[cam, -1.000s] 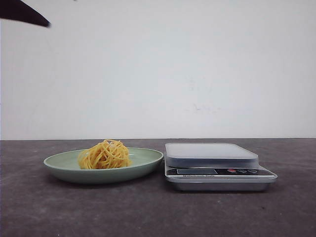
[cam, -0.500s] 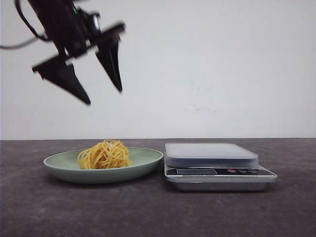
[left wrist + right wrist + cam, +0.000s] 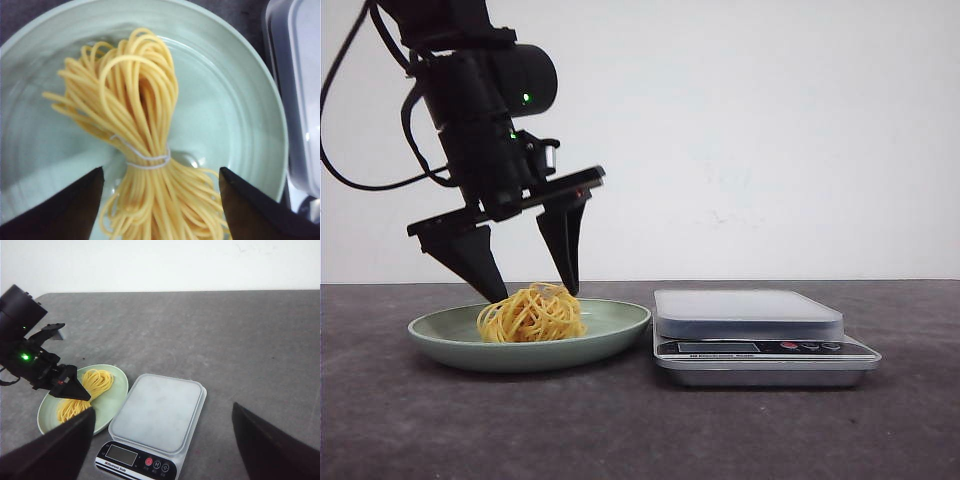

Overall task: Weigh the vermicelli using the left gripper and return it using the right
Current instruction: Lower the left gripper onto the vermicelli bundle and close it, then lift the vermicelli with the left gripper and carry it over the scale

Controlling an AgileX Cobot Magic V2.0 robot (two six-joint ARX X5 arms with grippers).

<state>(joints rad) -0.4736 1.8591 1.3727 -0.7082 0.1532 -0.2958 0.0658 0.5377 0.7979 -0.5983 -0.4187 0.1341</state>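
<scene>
The vermicelli (image 3: 532, 314) is a small golden-yellow bundle tied with a white thread, lying in the pale green plate (image 3: 620, 325). My left gripper (image 3: 535, 293) is open just over it, one black fingertip at each side of the clump's top. In the left wrist view the vermicelli (image 3: 140, 115) lies between the spread fingers of the left gripper (image 3: 161, 170), on the plate (image 3: 235, 115). My right gripper (image 3: 164, 407) is open and empty, high above the scale (image 3: 160, 412). From there the vermicelli (image 3: 95, 382) shows partly behind the left arm (image 3: 20, 357).
A digital kitchen scale (image 3: 750, 318) with a grey platform stands just right of the plate, its display and buttons facing the front. Its edge (image 3: 300, 75) shows beside the plate in the left wrist view. The dark grey table (image 3: 640, 430) runs back to a white wall.
The left arm has come down from the upper left into view. Its open fingers have dropped from well above the plate to either side of the vermicelli. The vermicelli, plate and scale have not moved.
</scene>
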